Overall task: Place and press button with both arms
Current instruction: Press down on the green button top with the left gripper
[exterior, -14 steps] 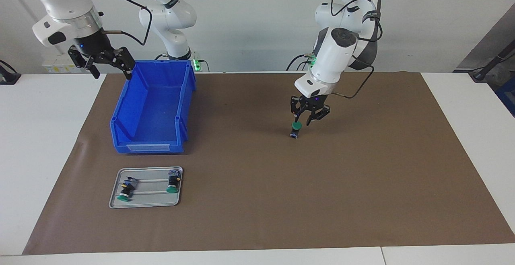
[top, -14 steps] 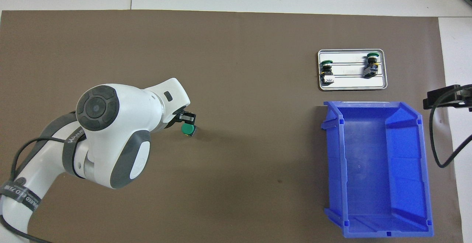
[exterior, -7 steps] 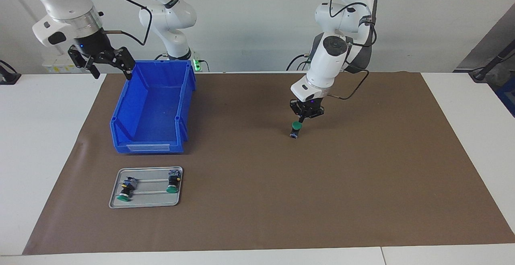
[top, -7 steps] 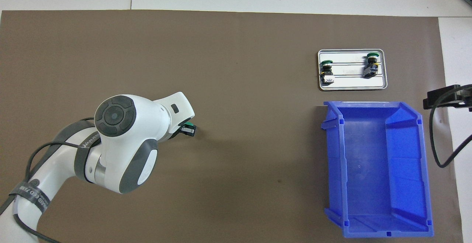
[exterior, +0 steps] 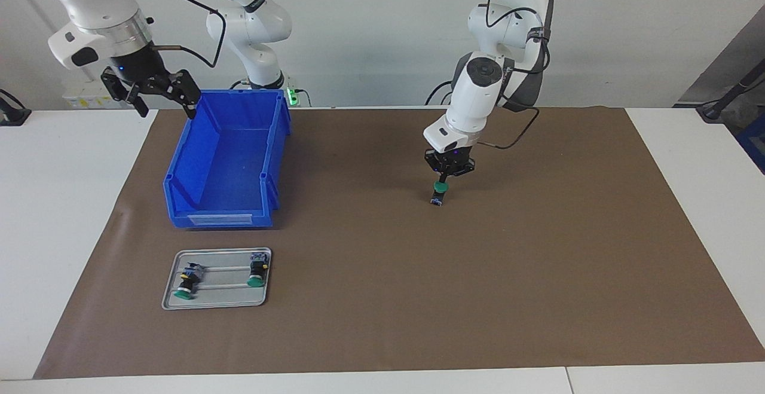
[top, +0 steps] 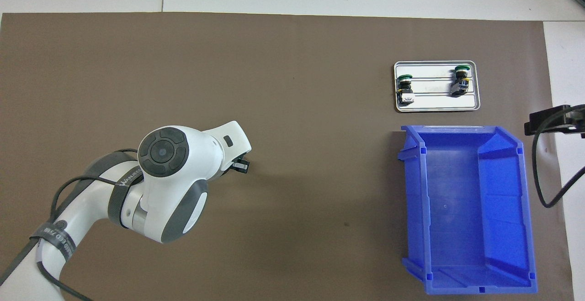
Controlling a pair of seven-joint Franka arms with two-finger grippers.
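I am pressing my left gripper (exterior: 443, 179), fingertips newly brought together, onto the button (exterior: 440, 188); my right gripper (exterior: 150, 90), spread, is waiting.

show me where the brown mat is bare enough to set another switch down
Bare: the brown mat between the green-capped push-button under the left pincer and the mat's edge at the left arm's end, and the strip farthest from the robots. Crowded: the right arm's end, with the blue plastic bin, the small metal tray and the right pincer.

light: bright, even | shadows: soft (faint on mat (exterior: 538, 262)) | focus: sharp
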